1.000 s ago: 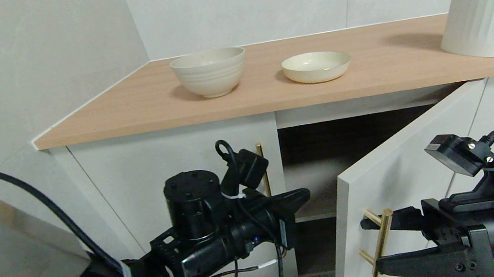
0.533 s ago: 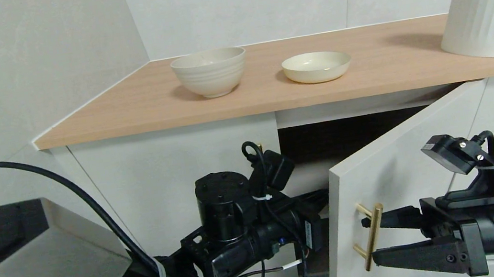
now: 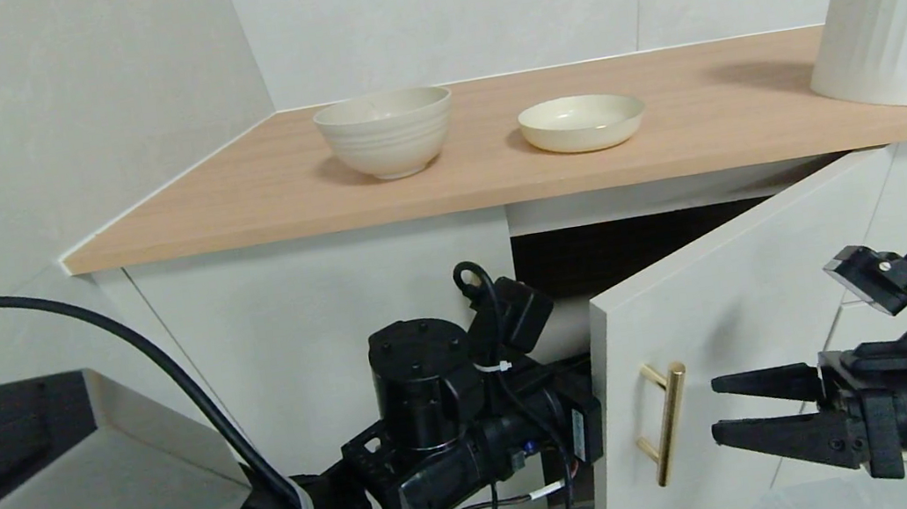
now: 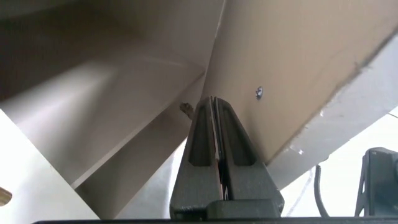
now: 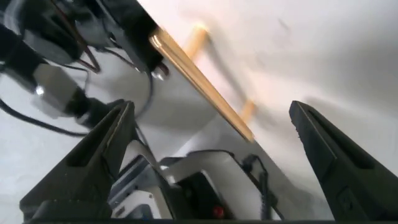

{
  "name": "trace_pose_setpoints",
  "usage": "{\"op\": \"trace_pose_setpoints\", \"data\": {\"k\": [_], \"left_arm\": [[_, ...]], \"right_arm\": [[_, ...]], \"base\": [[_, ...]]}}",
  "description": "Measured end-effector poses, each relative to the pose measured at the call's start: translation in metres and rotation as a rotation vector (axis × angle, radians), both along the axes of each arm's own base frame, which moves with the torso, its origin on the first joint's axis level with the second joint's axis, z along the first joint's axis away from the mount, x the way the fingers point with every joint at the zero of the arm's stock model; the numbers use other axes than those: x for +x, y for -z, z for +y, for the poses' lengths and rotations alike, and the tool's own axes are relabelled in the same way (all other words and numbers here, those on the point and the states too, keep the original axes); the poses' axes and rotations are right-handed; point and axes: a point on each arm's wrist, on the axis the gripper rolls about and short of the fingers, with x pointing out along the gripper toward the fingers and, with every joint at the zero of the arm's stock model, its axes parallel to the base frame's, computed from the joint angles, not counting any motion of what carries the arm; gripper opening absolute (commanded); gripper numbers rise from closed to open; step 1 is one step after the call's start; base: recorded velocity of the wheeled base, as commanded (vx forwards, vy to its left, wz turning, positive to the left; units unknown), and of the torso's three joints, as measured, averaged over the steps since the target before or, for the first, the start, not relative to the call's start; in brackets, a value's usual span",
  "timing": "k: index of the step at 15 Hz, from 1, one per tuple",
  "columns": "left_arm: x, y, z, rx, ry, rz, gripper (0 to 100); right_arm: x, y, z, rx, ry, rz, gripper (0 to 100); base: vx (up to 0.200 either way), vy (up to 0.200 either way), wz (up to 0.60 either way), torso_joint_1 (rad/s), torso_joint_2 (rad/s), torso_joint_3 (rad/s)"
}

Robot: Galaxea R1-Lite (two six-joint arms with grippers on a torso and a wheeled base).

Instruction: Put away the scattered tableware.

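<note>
Right claw (image 3: 715, 409) gapes empty just beside the brass handle (image 3: 668, 420) while my left claw (image 4: 214, 112), clenched on nothing, lies close behind the half-open cabinet door (image 3: 719, 315); bowl (image 3: 386, 133) and dish (image 3: 582, 122) sit on the counter (image 3: 235, 214), and I fear the unheld door swinging shut onto my left arm

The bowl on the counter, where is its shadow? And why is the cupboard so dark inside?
Head view: the bowl throws a soft shadow to its left on the counter, so light likely comes from the right; the open cupboard is dark because little light reaches inside. Right wrist view: the gold handle gleams.
</note>
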Motion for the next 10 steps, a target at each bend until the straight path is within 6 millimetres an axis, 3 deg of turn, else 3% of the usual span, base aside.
{"op": "trace_pose_setpoints", "data": {"k": [5, 10], "left_arm": [[-0.001, 0.000, 0.000, 0.002, 0.001, 0.002, 0], [-0.001, 0.001, 0.000, 0.003, -0.005, 0.002, 0]], "right_arm": [[-0.041, 0.002, -0.018, -0.063, 0.058, 0.027, 100], [-0.067, -0.004, -0.033, -0.246, 0.345, -0.136, 100]], "base": [[0.000, 0.000, 0.00, 0.000, 0.00, 0.000], [0.000, 0.000, 0.00, 0.000, 0.00, 0.000]]}}
